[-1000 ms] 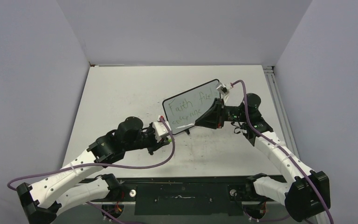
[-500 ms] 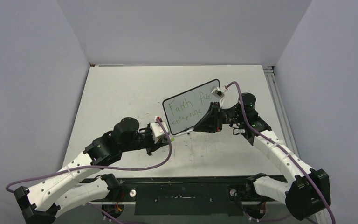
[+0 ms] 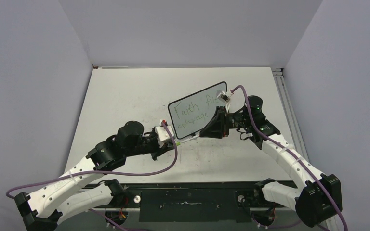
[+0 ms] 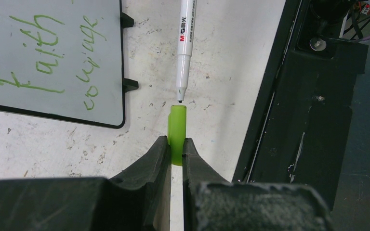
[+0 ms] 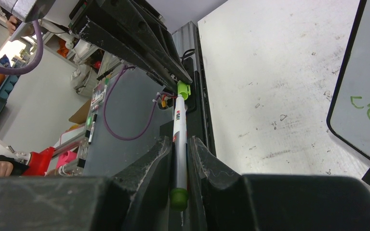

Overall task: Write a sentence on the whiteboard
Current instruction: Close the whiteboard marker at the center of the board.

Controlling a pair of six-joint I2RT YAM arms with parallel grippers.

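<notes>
Pale grey-lilac walls enclose a scuffed white tabletop on three sides, evenly lit.

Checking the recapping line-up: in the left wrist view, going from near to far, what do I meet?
left gripper → green cap → marker, tip toward the cap. The whiteboard, off to the left, is left out.

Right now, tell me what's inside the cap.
The marker has its tip just short of the cap mouth, not inside. The cap's hollow is hidden from view.
</notes>
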